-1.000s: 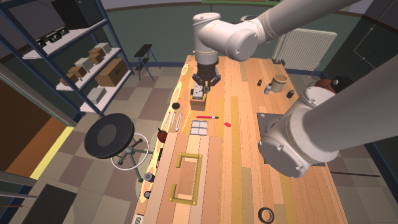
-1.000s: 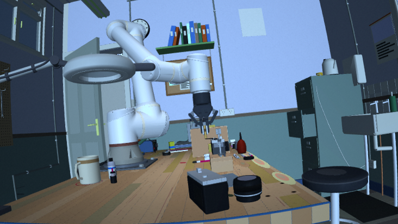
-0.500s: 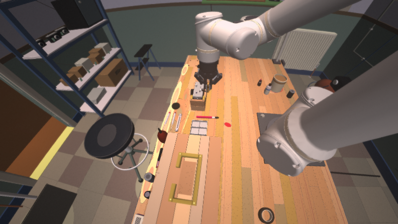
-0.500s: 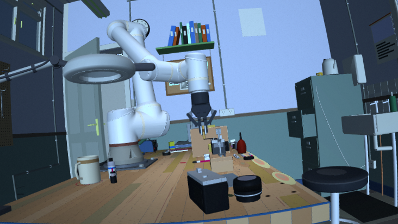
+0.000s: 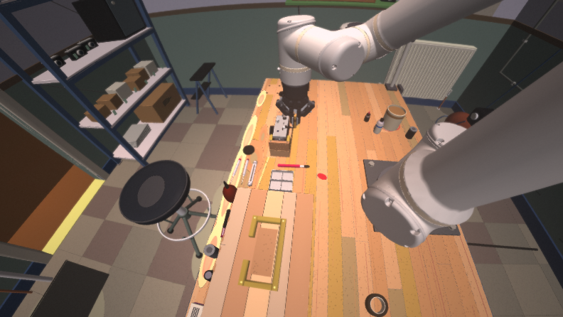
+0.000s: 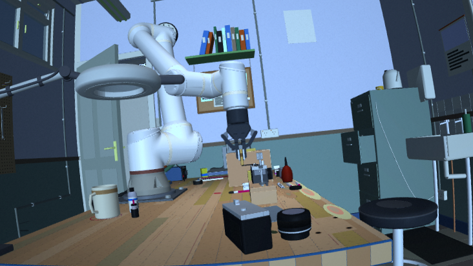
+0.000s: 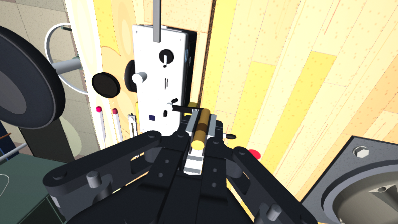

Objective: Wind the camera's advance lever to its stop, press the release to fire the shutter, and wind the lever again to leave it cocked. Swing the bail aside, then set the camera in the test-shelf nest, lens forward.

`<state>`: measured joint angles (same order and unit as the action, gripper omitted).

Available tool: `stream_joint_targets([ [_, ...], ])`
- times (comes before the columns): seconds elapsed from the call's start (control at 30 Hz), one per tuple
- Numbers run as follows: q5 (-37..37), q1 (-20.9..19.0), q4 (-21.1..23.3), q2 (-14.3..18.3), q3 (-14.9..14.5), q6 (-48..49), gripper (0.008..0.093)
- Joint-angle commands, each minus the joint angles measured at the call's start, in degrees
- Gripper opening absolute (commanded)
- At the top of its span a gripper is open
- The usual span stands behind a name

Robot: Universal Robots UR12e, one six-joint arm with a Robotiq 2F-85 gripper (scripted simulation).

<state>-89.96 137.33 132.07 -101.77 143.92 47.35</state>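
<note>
The camera (image 5: 280, 128) (image 6: 260, 173) (image 7: 160, 79) sits on a small cardboard block (image 5: 280, 146) near the far left edge of the bench, its silver top plate up and its black advance lever (image 7: 182, 109) pointing right. The lever's brass grip post (image 7: 201, 128) stands beside the camera's right end. The brass-railed test-shelf nest (image 5: 264, 252) lies on the raised board nearer the side camera. My gripper (image 5: 293, 119) (image 6: 242, 154) (image 7: 201, 130) hangs right of the camera's top plate and is closed on the lever's grip post.
A black stool (image 5: 155, 193) stands off the bench's left edge. On the bench are a red pen (image 5: 293, 166), a tile tray (image 5: 282, 181), a lens cap (image 5: 248, 149), a mug (image 5: 394, 117) and small bottles. A black box (image 6: 247, 226) and lens (image 6: 294, 223) sit at the far end.
</note>
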Motion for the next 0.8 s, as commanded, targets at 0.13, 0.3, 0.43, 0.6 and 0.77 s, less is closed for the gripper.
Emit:
stream_joint_targets([
  [0.13, 0.0, 0.4, 0.2, 0.4, -0.3, 0.4, 0.0080],
  [0.3, 0.0, 0.7, 0.3, 0.8, -0.7, 0.7, 0.0080],
  [0.43, 0.0, 0.8, 0.3, 1.0, -0.8, 0.8, 0.0080],
  [0.6, 0.0, 0.8, 0.3, 1.1, -0.9, 0.8, 0.0080],
  [0.77, 0.0, 0.9, 0.3, 1.1, -0.9, 0.8, 0.0080],
])
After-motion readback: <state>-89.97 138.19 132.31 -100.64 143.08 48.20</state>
